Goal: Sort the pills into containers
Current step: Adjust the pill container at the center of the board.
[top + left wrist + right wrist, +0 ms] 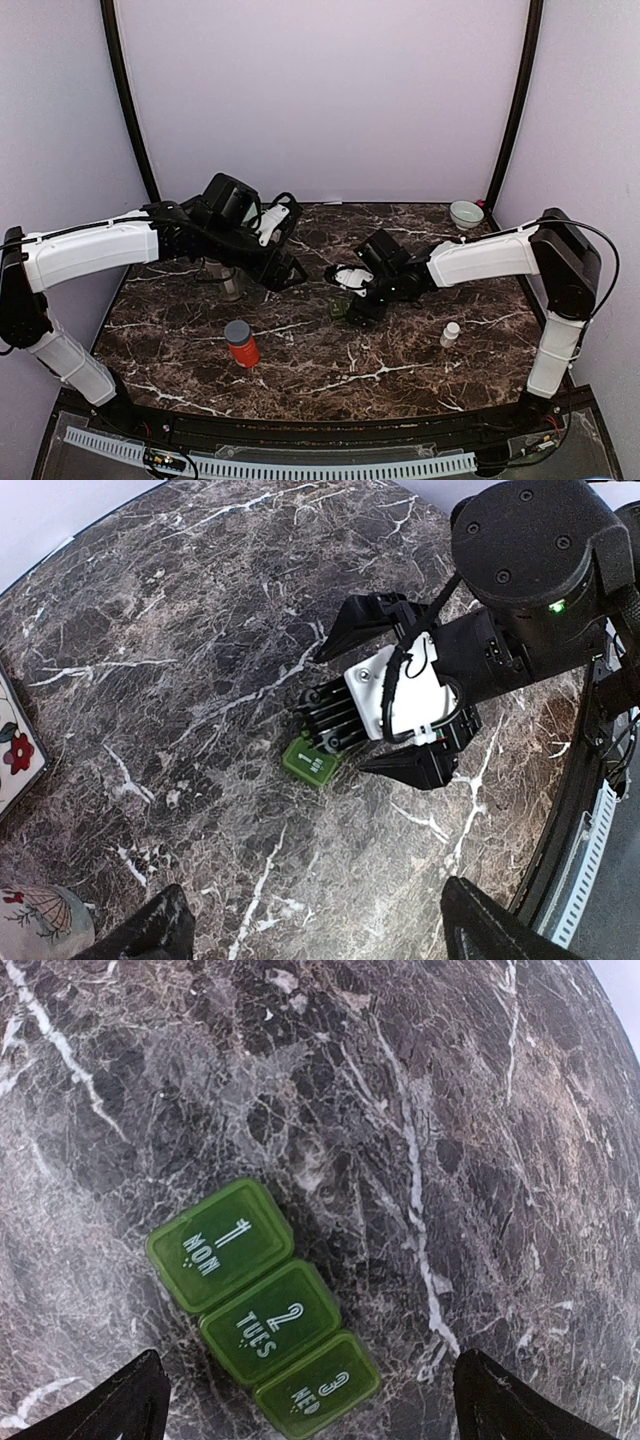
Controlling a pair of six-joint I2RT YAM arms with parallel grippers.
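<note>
Pill organizer [262,1310]: glossy green strip, rounded square cells joined diagonally, white print "1 MON", "2 TUES", "3 WED". Lids look shut. Cells past WED: can't tell, frame edge cuts it off.

Loc: flat on dark marble table [400,370], approx centre, directly under R gripper [315,1405].

R gripper: jaws spread wide, straddling organizer from above, holding nothing.

L gripper [315,925]: also released, nothing btwn fingers, hanging above table beside R gripper.

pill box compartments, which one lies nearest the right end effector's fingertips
The WED compartment, numbered 3: it is the end one, lowest in the right wrist view, between the fingertips. TUES and MON lie farther out.
</note>
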